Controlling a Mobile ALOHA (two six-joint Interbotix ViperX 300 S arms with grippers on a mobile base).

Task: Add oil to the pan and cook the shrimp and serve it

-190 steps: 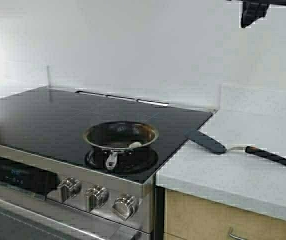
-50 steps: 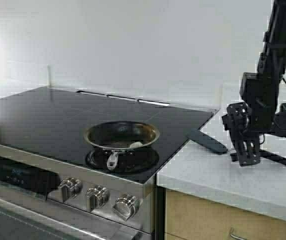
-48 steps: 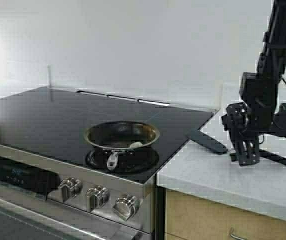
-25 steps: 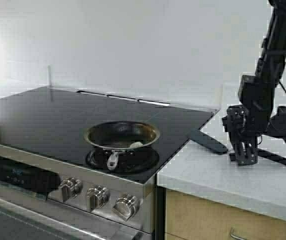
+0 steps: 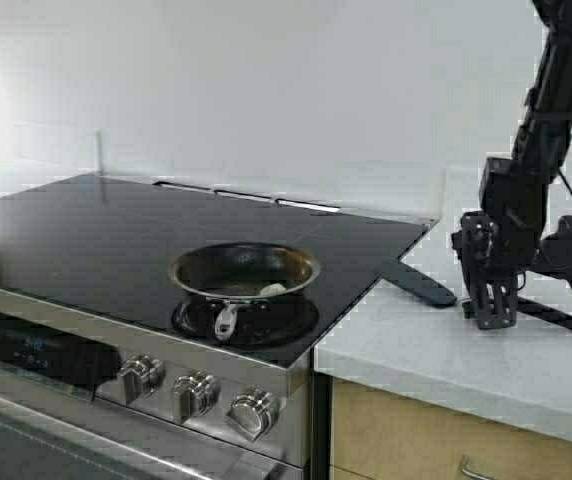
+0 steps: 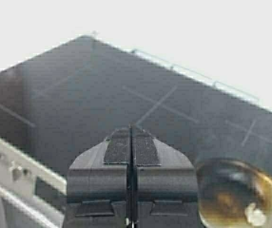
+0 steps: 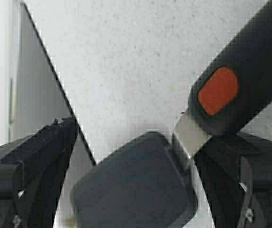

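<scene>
The pan (image 5: 243, 275) at frame centre had a shiny steel rim and dark inside. Around it the cooktop (image 5: 86, 225) was glossy black glass; the countertop (image 5: 466, 340), lower right, looked matt speckled stone.

The right gripper (image 5: 493, 300) stands on the countertop (image 5: 446, 350), directly above the spatula (image 5: 418, 284), whose blade lies to its left. The pan (image 5: 244, 272) sits on the stove (image 5: 116, 230), well left of the gripper, with the shrimp (image 5: 271, 290) inside.

The high view looks forward and down over the stove (image 5: 116, 230) and counter (image 5: 486, 350). The left wrist camera faces the cooktop from nearby, sharing the pan (image 6: 243, 192) (partly cropped); the right wrist camera sits very close above the spatula (image 7: 140, 190).
</scene>
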